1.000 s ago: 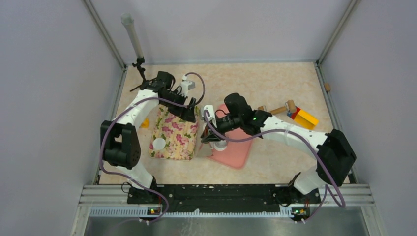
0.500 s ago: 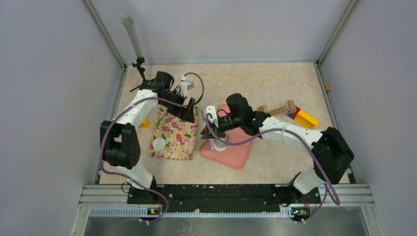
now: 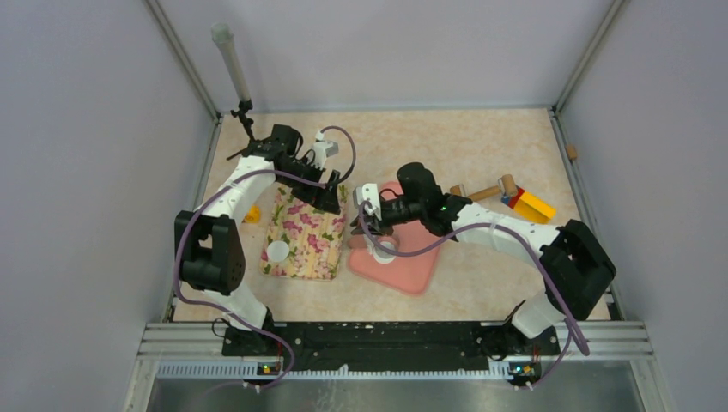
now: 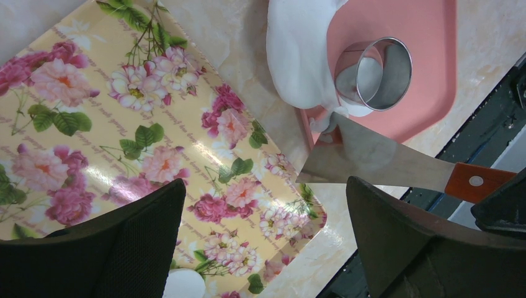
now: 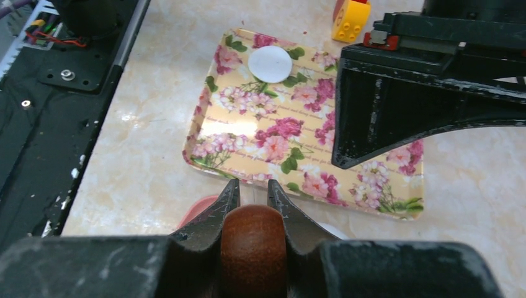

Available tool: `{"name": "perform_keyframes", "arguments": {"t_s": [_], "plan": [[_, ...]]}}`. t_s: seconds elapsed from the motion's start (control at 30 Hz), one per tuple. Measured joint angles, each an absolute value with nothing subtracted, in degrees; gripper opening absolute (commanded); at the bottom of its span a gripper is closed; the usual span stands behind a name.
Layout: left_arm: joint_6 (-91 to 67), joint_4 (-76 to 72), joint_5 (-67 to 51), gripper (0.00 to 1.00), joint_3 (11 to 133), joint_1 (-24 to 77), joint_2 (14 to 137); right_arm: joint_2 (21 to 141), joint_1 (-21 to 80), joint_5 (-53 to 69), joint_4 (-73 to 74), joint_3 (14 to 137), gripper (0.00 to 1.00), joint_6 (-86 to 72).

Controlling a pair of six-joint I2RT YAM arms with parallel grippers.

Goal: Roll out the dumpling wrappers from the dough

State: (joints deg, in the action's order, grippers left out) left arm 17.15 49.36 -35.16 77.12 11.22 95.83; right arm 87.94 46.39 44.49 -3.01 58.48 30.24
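Note:
The dough (image 4: 298,56) is a soft white sheet draped over the left edge of the pink board (image 4: 428,37). A metal ring cutter (image 4: 374,73) sits against it. In the top view the dough (image 3: 383,251) lies just below my right gripper (image 3: 365,230). My right gripper (image 5: 252,186) is shut on the brown wooden handle (image 5: 253,248) of a scraper. The scraper's steel blade (image 4: 366,158) touches the dough's near edge. One dumpling wrapper (image 5: 270,63), a small white disc, lies on the floral tray (image 5: 298,130). My left gripper (image 4: 265,186) hovers open over the tray, holding nothing.
A wooden rolling pin (image 3: 485,190) and coloured blocks (image 3: 532,204) lie right of the board. A yellow block (image 5: 350,18) sits left of the tray. The wrapper (image 3: 277,251) is at the tray's near left corner. The black base rail (image 3: 378,336) runs along the near edge.
My right gripper has shifted the scraper slightly away from the near edge, bringing the blade in against the dough. The left arm has not moved.

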Motion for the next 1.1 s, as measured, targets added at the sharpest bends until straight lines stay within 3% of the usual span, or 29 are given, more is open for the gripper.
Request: {"name": "perform_keyframes", "arguments": {"t_s": [1.1], "plan": [[18.4, 50.7, -37.8, 0.99, 77.1, 11.2, 95.7, 88.4, 46.3, 20.0, -11.4, 58.0, 0.00, 37.1]]}}
